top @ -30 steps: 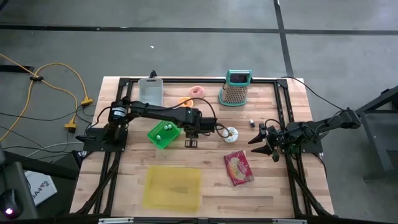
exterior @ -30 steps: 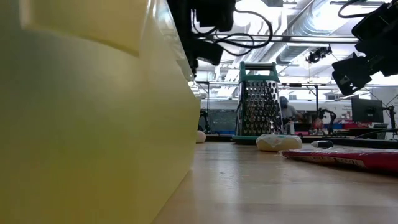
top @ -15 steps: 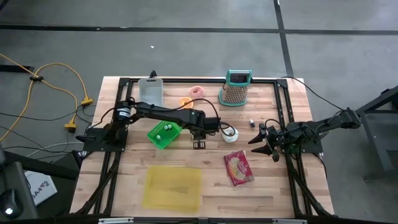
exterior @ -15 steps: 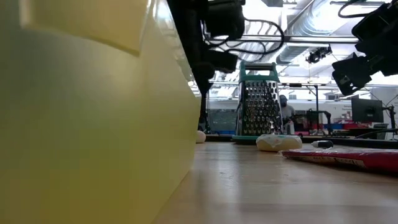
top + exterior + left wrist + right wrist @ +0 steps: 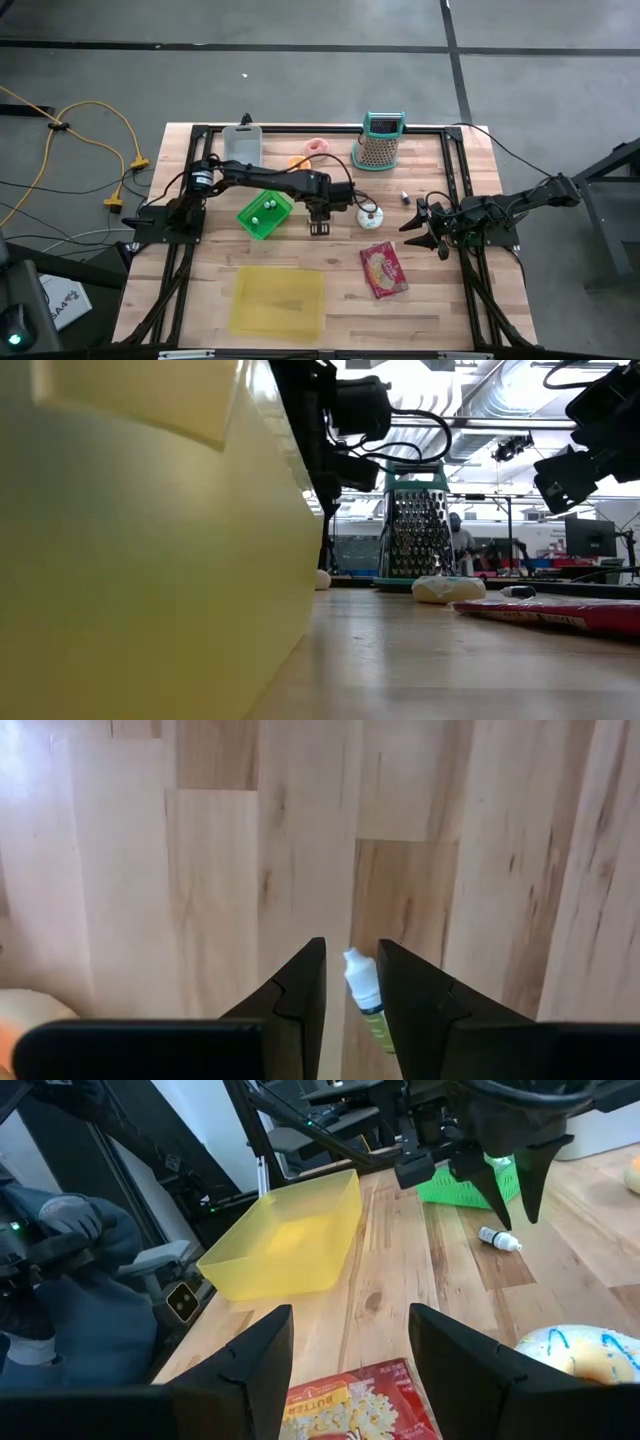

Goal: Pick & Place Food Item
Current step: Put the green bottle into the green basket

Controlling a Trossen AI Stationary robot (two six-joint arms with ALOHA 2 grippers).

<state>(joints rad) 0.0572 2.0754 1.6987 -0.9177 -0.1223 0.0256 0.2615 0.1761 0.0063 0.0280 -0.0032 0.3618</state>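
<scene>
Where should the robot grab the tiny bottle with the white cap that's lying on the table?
Probably around its middle, coming straight down from above. The little bottle lies flat on the wooden table, so its round sides face outward, a better hold than cap or end. The left gripper already hangs above it, a finger on each side. The right gripper waits, open.

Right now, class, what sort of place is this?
Probably a robotics lab or workshop: exposed ceiling ducts, workbenches with monitors behind, and a wooden table fitted with two robot arms.
</scene>
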